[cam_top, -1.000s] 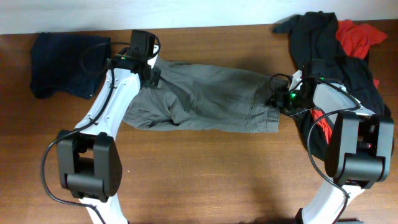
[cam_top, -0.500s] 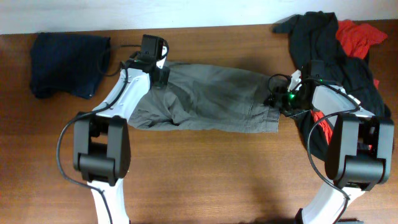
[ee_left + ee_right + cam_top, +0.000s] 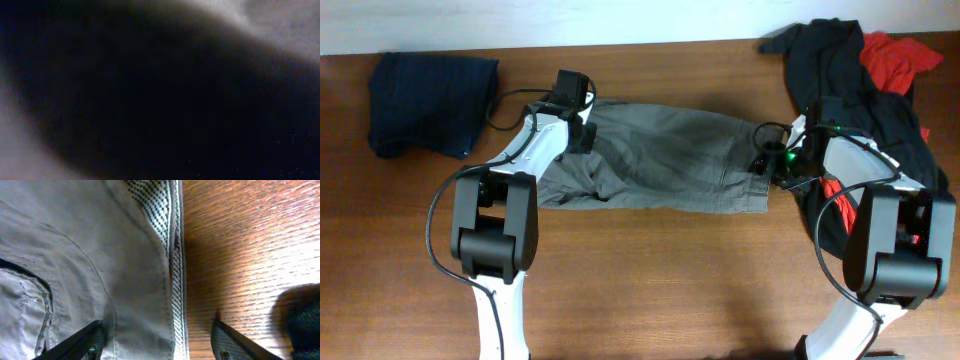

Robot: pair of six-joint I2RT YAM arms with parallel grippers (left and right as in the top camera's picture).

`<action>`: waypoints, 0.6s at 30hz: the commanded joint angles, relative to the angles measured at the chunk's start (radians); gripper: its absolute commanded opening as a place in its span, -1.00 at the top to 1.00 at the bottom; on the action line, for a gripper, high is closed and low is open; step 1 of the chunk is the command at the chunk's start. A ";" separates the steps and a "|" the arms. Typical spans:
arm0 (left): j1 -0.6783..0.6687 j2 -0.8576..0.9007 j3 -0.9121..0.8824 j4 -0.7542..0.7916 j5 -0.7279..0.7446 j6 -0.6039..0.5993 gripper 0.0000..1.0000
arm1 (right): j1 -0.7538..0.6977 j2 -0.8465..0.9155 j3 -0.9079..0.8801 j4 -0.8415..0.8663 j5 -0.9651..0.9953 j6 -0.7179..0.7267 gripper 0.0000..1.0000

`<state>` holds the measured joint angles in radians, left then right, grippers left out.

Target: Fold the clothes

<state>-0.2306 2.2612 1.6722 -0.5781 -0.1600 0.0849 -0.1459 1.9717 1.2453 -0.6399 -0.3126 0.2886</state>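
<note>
A grey pair of shorts (image 3: 660, 155) lies spread across the middle of the wooden table (image 3: 650, 270). My left gripper (image 3: 586, 136) is down on the garment's upper left end. The left wrist view is dark and blurred, with only pale cloth (image 3: 290, 20) at its edge, so its jaws are hidden. My right gripper (image 3: 763, 160) is at the garment's right edge. In the right wrist view the right gripper (image 3: 157, 342) is open, its fingers straddling the checked inner waistband (image 3: 167, 245) of the grey cloth (image 3: 75, 255).
A folded dark navy garment (image 3: 425, 100) lies at the back left. A heap of black clothes (image 3: 850, 70) and red clothes (image 3: 895, 55) sits at the back right, beside my right arm. Bare wood (image 3: 250, 245) shows right of the waistband.
My left arm has swung to the right along the garment's top edge, and the garment's left end has bunched slightly rightward. My right arm has stayed in place.
</note>
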 commanded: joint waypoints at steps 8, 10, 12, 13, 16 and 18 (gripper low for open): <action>0.002 0.035 0.005 -0.026 0.014 -0.002 0.98 | 0.128 0.145 -0.071 0.054 0.184 0.044 -0.08; 0.002 0.035 0.005 -0.033 0.014 -0.001 0.98 | 0.133 0.161 -0.071 0.054 0.199 0.061 0.04; 0.002 0.035 0.005 -0.035 0.014 -0.001 0.99 | 0.133 0.173 -0.071 0.055 0.204 0.061 0.21; 0.002 0.035 0.005 -0.035 0.014 -0.001 0.98 | 0.132 0.175 -0.071 0.055 0.211 0.064 0.36; 0.002 0.035 0.005 -0.035 0.014 -0.001 0.98 | 0.130 0.174 -0.071 0.054 0.220 0.069 0.85; 0.002 0.035 0.005 -0.035 0.014 -0.002 0.99 | 0.114 0.171 -0.071 0.045 0.206 0.069 0.92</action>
<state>-0.2306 2.2631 1.6794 -0.5987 -0.1600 0.0849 -0.0303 2.0033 1.2541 -0.5682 -0.1356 0.3481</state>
